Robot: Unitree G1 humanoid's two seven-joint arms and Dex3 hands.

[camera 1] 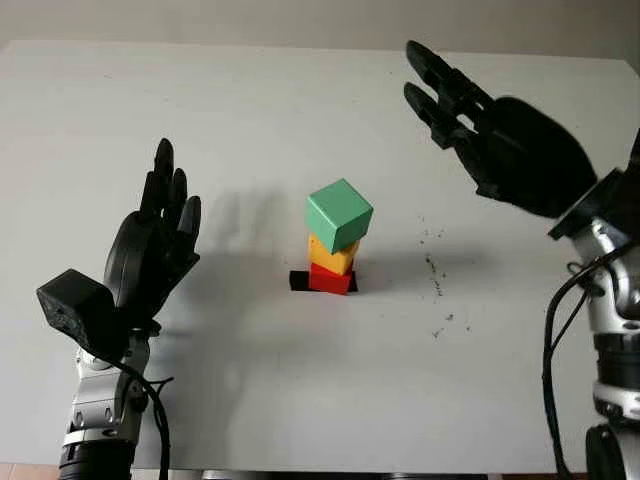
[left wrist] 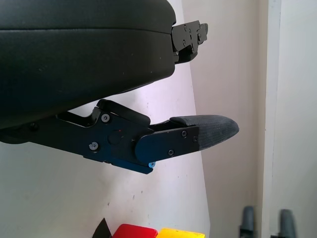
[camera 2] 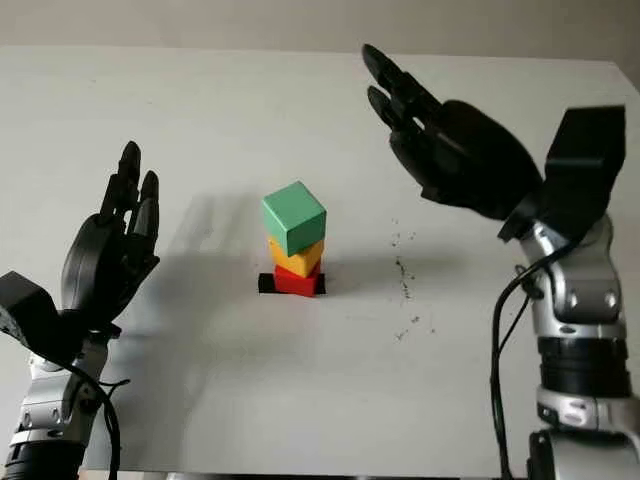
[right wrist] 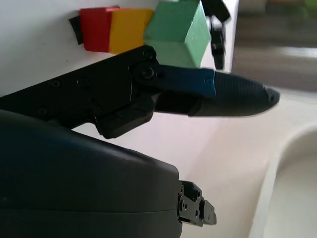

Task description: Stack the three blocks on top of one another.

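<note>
Across the white tabletop (camera 1: 250,110), which fills most of what can be seen from the head, a few dark specks (camera 1: 436,268) dot the surface to the right of the middle. The right hand (camera 1: 490,125) is the biggest thing above it: it hangs in the air at the upper right, well clear of the stack, palm turned toward the middle, open and holding nothing, its fingers (camera 1: 432,68) stretched out straight toward the far edge. The left hand (camera 1: 155,245) stands at the lower left, raised with its palm facing the blocks, also open and empty, its fingers (camera 1: 165,185) pointing up and away; it is well apart from the stack too.

Between the two hands, near the centre of the tabletop, the three blocks stand as one tower. The green block (camera 1: 339,215) sits on top, the largest of the three, twisted so that a corner faces forward and it overhangs the one below. Under it is the yellow block (camera 1: 332,256), and at the bottom the red block (camera 1: 329,279), which rests on a small black square mark (camera 1: 298,281) on the tabletop. From the right wrist, the same red, yellow and green run shows just past one outstretched finger (right wrist: 233,91).
</note>
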